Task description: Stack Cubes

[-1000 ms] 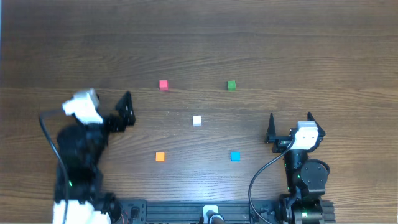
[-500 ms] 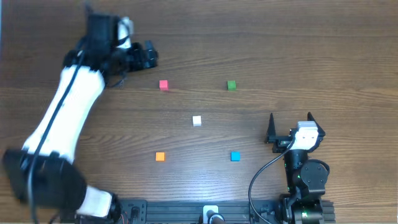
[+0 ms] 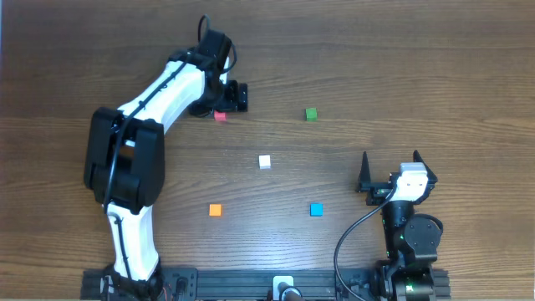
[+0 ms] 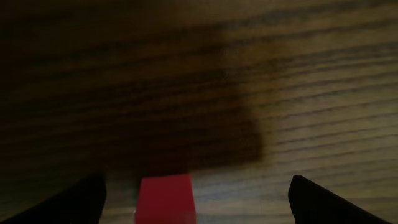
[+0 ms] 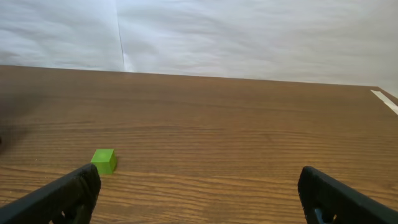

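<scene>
Overhead, the left arm stretches up the wooden table (image 3: 401,50), with the left gripper (image 3: 233,98) at the red cube (image 3: 220,116), which peeks out just beside its dark fingers. The green cube (image 3: 311,114) lies well apart on the same row, the white cube (image 3: 265,162) sits near the middle, and the orange cube (image 3: 216,211) and blue cube (image 3: 316,210) lie closer to the arm bases. The right gripper (image 3: 390,167) stands near its own base, spread wide and apart from every cube.

From the left wrist, the jaws are wide open and hold nothing. The red cube rests on the table between the two fingers (image 4: 84,200), closer to one than the other and touching neither.

From the right wrist, the jaws gape just as wide, holding nothing. The green cube lies out ahead on the table, beyond one fingertip.
</scene>
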Motion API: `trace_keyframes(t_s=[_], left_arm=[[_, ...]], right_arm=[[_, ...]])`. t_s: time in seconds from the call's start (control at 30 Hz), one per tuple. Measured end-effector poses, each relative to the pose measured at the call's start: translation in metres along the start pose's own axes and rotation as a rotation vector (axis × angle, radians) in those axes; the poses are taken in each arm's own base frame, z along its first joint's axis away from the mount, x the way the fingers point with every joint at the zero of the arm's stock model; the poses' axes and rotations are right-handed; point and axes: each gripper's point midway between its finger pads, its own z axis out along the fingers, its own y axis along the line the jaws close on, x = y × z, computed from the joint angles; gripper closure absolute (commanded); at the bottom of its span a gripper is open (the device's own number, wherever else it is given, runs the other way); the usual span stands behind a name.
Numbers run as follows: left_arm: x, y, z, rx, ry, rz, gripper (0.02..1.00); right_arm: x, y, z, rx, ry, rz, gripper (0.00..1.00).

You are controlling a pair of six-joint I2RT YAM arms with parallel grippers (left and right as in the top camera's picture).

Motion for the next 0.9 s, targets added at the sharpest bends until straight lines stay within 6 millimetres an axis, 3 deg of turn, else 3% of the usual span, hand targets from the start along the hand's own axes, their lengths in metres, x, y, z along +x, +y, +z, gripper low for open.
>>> trace_keyframes(t_s=[0.47,0.67,0.9], left_arm=[[0.012,0.012,0.003,-0.067,0.046,-0.002,0.222],[0.013,0.013,0.003,-0.075,0.048,-0.008,0.360],[0.013,0.013,0.003,-0.075,0.047,-0.011,0.432]], right_arm=[[0.000,0.000,0.000,0.000,0.000,0.000,0.009],[0.000,0.000,0.000,0.000,0.000,0.000,0.007],[0.000,0.000,0.000,0.000,0.000,0.000,0.007]])
